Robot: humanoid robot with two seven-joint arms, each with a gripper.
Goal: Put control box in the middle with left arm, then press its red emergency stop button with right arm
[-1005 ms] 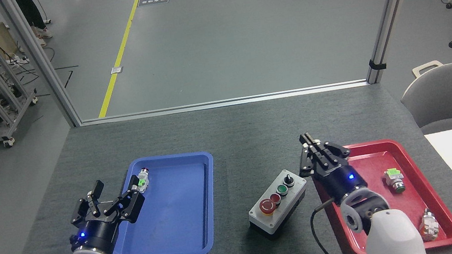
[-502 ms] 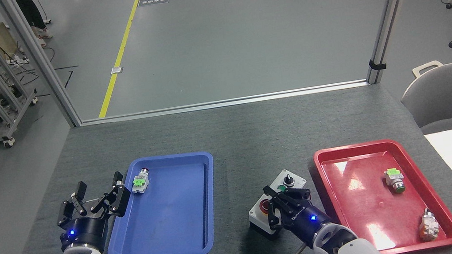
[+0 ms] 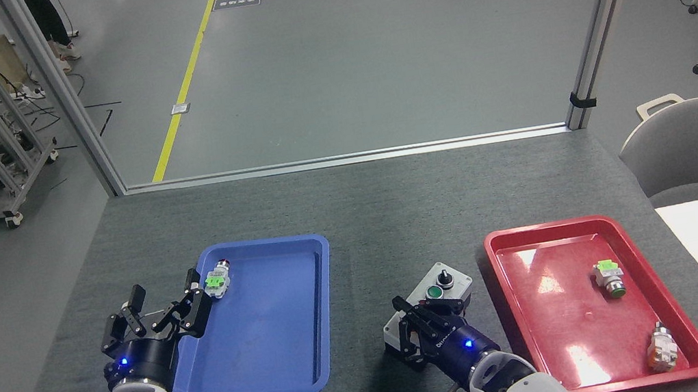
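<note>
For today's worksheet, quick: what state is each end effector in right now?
Left end effector: open, holding nothing, at the blue tray's left rim.
Right end effector: over the control box; open or closed cannot be told.

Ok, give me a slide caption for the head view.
Right gripper covers the control box's red buttons between blue tray and red tray; left gripper open.

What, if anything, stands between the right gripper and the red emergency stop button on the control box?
Nothing visible does. The right gripper is already over the near end of the control box, covering the spot where the red emergency stop button sits, so the button itself is hidden.
</note>
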